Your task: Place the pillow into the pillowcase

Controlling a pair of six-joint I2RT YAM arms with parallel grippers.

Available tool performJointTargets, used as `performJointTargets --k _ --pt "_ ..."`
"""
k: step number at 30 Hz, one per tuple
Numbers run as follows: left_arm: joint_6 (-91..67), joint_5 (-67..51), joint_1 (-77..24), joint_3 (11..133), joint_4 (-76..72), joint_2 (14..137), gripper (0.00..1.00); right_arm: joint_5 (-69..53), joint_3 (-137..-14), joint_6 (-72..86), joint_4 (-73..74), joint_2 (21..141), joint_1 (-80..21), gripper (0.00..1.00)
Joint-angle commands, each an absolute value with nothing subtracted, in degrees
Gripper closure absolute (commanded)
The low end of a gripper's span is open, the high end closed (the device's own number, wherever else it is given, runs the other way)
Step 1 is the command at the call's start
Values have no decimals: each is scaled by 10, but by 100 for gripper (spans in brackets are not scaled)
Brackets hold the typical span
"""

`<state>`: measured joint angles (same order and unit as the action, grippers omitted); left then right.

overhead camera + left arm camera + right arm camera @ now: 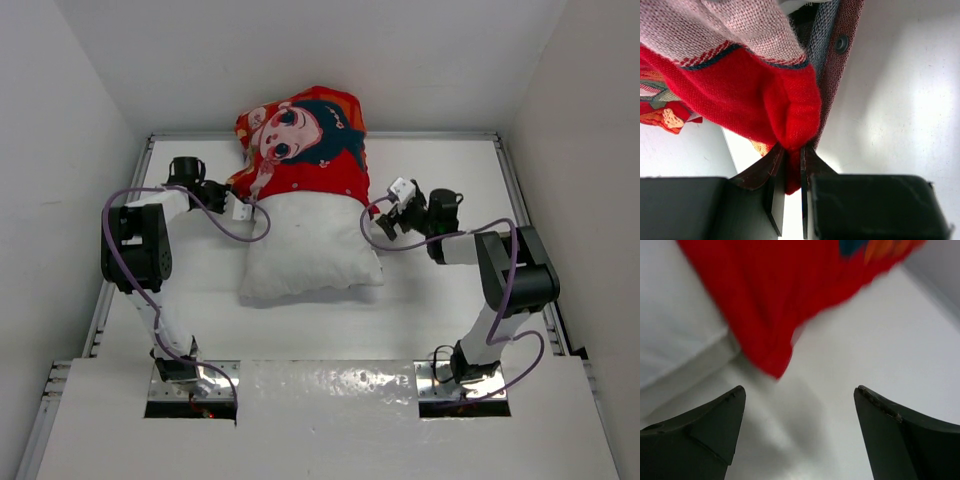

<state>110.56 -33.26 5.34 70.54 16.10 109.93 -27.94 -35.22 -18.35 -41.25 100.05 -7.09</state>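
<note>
The white pillow [310,250] lies mid-table, its far half inside the red pillowcase [305,140] printed with a dark-haired child's face. My left gripper [243,208] is at the case's left open edge, shut on a fold of the red fabric [790,125]. My right gripper [398,200] stands open just right of the case's right corner, apart from it. In the right wrist view a red corner of the pillowcase [775,360] hangs ahead of the open gripper [800,395], with the pillow [675,330] at left. Nothing sits between those fingers.
White walls enclose the table on three sides, and the pillowcase's far end leans against the back wall [330,50]. A raised rail [510,170] runs along the table's right edge. Purple cables loop off both arms.
</note>
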Motion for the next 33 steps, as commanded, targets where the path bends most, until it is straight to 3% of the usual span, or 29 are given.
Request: performJointTargets --k 1,6,15,24,28,31,33 --pt "1109 -339 61 727 149 1079 100 -349 -410 -335 -474 1012 -87 13" --pt "1084 -345 61 717 127 1066 100 -363 -457 -460 -408 1052 -108 16" --pt "1076 -349 61 708 121 1059 100 -341 -511 -674 -131 1034 -120 20" --pt "1067 -357 60 708 119 1061 100 -346 -483 -585 -346 1068 -149 19" --pt "1066 -352 60 706 130 1054 100 -350 -501 -560 -361 1077 -153 21" --pt "1066 -355 59 694 130 1046 100 -360 -512 -540 -359 1088 -154 32" --pt "1063 -359 59 689 130 1042 100 -362 -512 -525 -365 1090 -154 50"
